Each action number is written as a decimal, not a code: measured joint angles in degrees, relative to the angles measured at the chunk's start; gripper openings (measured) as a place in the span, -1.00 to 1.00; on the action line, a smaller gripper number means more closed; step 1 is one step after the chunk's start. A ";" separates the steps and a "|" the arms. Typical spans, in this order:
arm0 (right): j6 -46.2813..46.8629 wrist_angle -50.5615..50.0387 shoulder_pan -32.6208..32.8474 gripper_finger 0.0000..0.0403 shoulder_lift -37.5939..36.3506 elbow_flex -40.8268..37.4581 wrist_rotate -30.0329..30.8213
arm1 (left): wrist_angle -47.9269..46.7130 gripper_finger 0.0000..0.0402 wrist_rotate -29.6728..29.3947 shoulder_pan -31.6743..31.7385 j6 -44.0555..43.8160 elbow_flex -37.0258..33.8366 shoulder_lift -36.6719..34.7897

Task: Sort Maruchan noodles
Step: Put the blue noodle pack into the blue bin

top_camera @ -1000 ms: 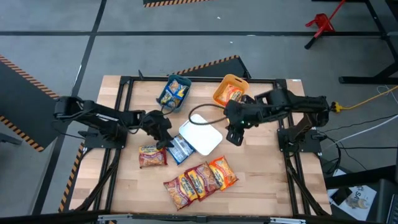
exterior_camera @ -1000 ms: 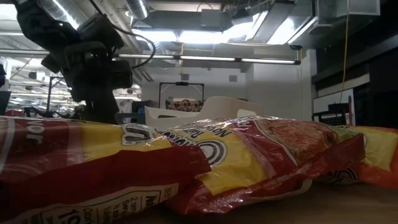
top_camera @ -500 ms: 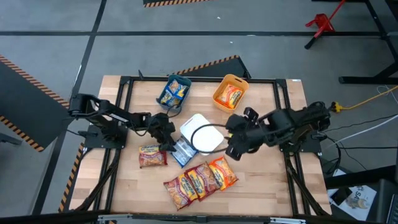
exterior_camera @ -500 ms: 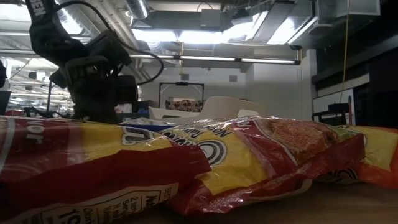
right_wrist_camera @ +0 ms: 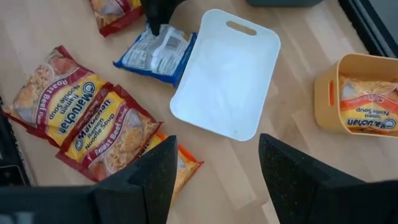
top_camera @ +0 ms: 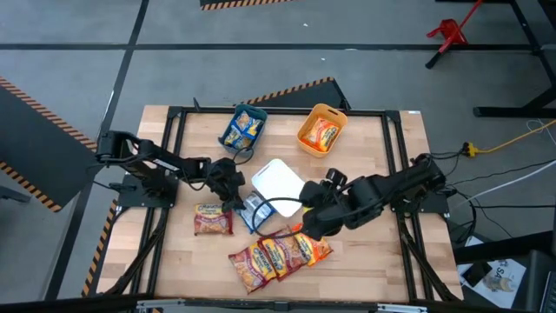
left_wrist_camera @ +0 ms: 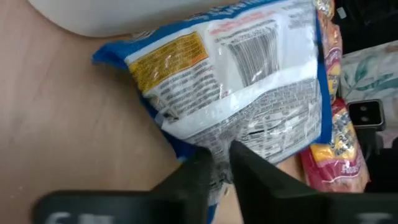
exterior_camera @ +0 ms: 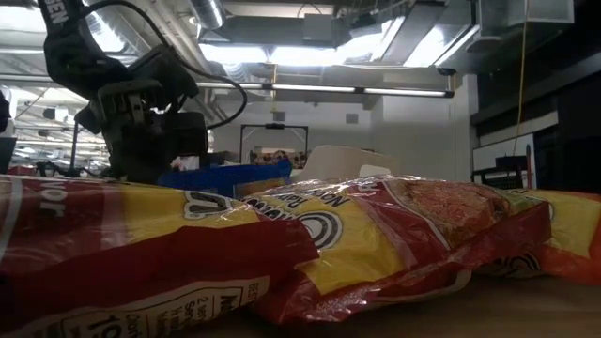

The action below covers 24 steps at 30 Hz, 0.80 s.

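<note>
A blue Maruchan packet (top_camera: 253, 211) lies printed side down beside the white bin (top_camera: 278, 181); my left gripper (top_camera: 234, 202) is shut on its left end. In the low view that packet (exterior_camera: 225, 176) shows above the red ones. A dark red packet (top_camera: 213, 219) lies just left of it. Two dark red packets (top_camera: 263, 258) and an orange one (top_camera: 314, 244) lie overlapping near the front edge. My right gripper (top_camera: 307, 228) hovers open above the orange packet (right_wrist_camera: 181, 163), touching nothing. My left gripper pinches the blue packet's crimped end seam (left_wrist_camera: 219, 154) between its two fingers, near one corner. The fingers come from the table's left, slanting down. The packet's other end (left_wrist_camera: 186, 25) reaches the white bin's wall; whether the packet is off the table, I cannot tell.
A teal bin (top_camera: 243, 128) with blue packets stands at the back. Right of it, an orange bin (top_camera: 322, 130) holds an orange packet. The white bin's rim (right_wrist_camera: 227, 74) lies between my two grippers. Black frame rails run along the table's edges.
My left gripper has moved slightly toward the table's near edge and shut on the blue packet's end; in the low view the packet has risen into sight. My right gripper has moved from beside the orange bin toward the near edge and left, over the orange packet.
</note>
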 joint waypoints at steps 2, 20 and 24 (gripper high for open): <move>-1.89 0.71 0.26 0.04 0.46 0.00 0.14 | 0.26 -0.92 0.79 0.04 -0.82 -0.07 0.04; -68.62 28.69 -8.03 0.04 12.47 0.00 -15.33 | 0.56 -0.99 0.65 0.02 0.06 -0.11 -0.07; -75.16 30.99 -8.59 0.04 16.90 -0.02 -19.57 | 0.20 -0.99 -0.31 -0.02 1.33 -0.11 -0.16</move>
